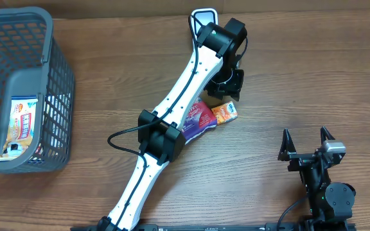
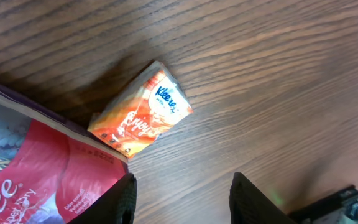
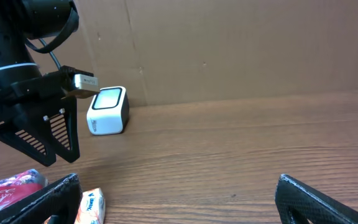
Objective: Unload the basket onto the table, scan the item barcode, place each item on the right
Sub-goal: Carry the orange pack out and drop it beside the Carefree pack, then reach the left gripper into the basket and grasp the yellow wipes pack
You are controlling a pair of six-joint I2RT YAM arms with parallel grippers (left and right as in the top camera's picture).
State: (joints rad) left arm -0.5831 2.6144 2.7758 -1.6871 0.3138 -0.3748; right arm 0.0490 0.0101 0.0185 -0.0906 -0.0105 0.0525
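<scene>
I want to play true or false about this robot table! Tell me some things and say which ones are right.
1. The orange tissue pack lies on the wooden table. True.
2. The right gripper is holding the tissue pack. False: it is open and empty, off to the side, away from the pack.
3. The grey basket has nothing in it. False: a packet lies inside it.
4. A red pouch lies right next to the tissue pack. True.
</scene>
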